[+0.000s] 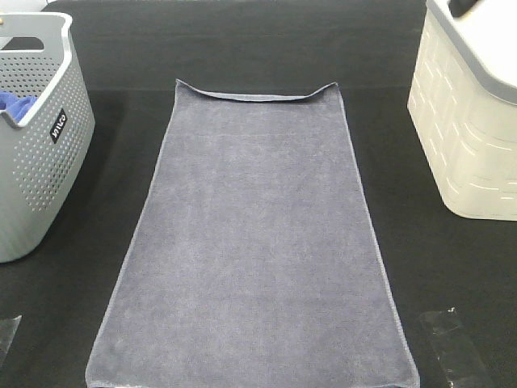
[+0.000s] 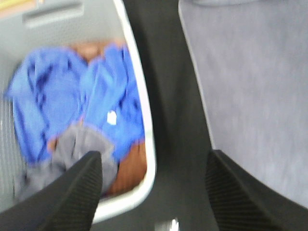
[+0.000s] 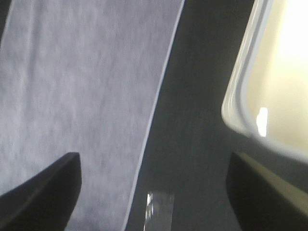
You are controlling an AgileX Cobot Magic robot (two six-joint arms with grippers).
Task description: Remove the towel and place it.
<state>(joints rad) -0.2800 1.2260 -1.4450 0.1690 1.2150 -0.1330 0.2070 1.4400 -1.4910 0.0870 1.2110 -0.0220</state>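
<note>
Lying flat on the black table (image 1: 258,48), the slate-grey towel (image 1: 254,242) stretches lengthwise down the middle of the exterior high view, its far hem curled up slightly at both corners and its near end running out of frame. The grey perforated basket (image 1: 36,162) stands well apart on the towel's left, a bright blue cloth (image 1: 16,103) showing over its rim, while the cream basket (image 1: 468,121) stands on the right. Only the tip of the right gripper appears in the overhead view. The left gripper (image 2: 154,192) hangs with its jaws partly open above the dark strip of table between the grey basket's white rim and the towel's edge; blue, grey and brown fabrics lie bunched inside that basket. The right gripper (image 3: 154,192) hovers with jaws wide apart, holding nothing, over the table between the towel's stitched hem and the cream basket's rim.
</note>
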